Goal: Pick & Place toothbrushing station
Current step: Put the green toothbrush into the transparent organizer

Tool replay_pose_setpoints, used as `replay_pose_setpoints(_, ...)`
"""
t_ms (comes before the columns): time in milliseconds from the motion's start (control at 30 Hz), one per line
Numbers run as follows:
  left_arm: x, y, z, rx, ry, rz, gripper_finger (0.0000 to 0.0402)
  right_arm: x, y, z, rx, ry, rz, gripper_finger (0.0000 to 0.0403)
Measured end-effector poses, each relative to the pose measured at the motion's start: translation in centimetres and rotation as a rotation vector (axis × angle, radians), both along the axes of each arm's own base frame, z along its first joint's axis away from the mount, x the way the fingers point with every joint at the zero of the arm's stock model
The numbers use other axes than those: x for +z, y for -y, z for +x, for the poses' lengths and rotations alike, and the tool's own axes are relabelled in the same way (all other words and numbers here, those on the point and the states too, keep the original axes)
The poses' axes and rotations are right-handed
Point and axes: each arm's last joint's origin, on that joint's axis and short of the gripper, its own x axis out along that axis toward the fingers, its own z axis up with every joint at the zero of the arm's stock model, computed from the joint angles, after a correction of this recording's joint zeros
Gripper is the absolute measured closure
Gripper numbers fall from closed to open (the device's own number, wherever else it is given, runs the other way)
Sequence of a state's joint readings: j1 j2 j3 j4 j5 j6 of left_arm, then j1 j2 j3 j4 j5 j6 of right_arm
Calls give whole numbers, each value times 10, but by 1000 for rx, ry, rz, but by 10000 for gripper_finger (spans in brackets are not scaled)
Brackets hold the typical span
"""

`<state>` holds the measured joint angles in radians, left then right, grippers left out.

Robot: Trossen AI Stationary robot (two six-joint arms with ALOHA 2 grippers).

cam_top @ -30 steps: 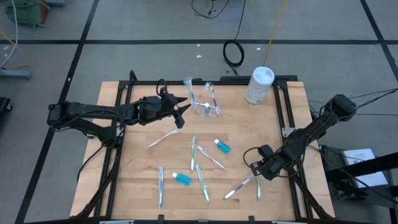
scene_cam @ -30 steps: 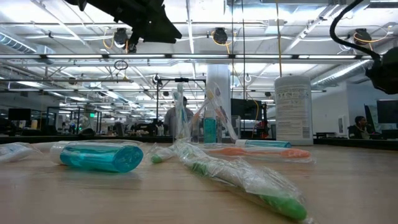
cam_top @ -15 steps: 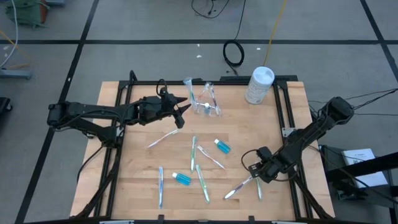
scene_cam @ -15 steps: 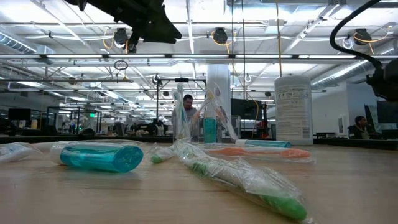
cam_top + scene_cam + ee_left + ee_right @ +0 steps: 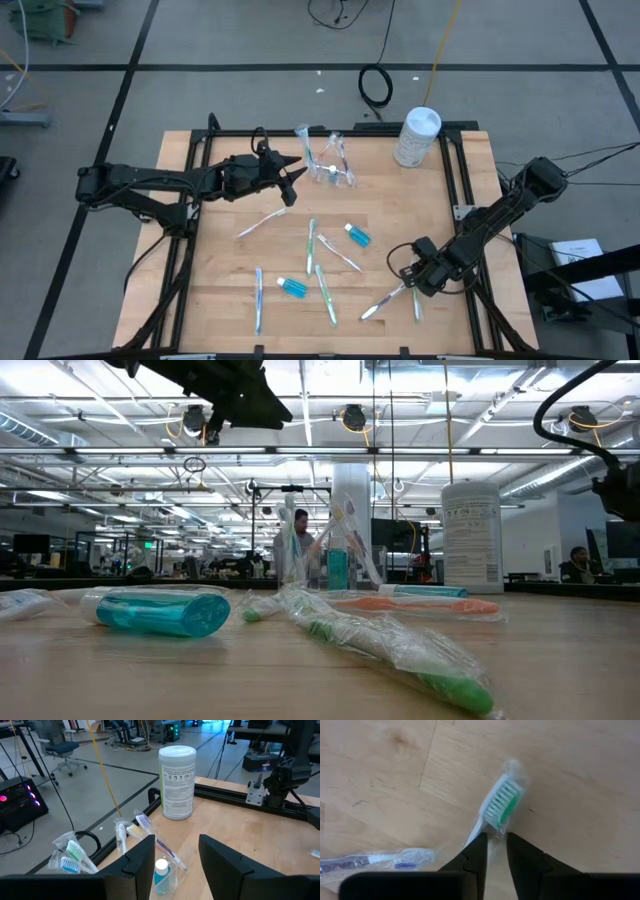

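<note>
A small clear cup stands at the table's far middle with toothbrushes and a blue tube in it. Several wrapped toothbrushes and two blue tubes lie flat on the wood. My left gripper hovers open just left of the cup; the cup shows between its fingers in the left wrist view. My right gripper is low at the near right, closing on a wrapped green-bristled toothbrush, which also shows in the high view. My right gripper is about to pinch the toothbrush's neck, just below the bristle head, between its two fingers, wrapper included. The fingers come from above, pointing down, and lie across the brush. The toothbrush lies flat on the table, its head pointing away from the fingers.
A white round-lidded canister stands at the far right corner. Another wrapped toothbrush lies just left of the green-bristled one, and shows in the right wrist view. Black rails run along the table's sides.
My right gripper has moved a little toward the table's near edge and left, ending over the green-bristled toothbrush.
</note>
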<state>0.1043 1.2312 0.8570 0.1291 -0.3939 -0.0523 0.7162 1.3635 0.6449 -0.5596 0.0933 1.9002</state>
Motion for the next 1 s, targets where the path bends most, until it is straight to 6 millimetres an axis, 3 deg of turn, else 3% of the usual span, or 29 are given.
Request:
replay_pose_setpoints(200, 0, 0, 0, 0, 0, 0, 243, -1, 0, 0, 1, -2, -5, 397)
replay_pose_setpoints(533, 0, 0, 0, -6, -12, 25, 243, 15, 3, 1, 38, 147, -16, 402)
replay_pose_setpoints(800, -2, 0, 1, -7, -23, 26, 243, 44, 25, 4, 70, 425, -237, 402)
replay_pose_setpoints(1000, -11, 0, 4, -8, -84, 19, 243, 64, 51, 11, 74, 561, -525, 403)
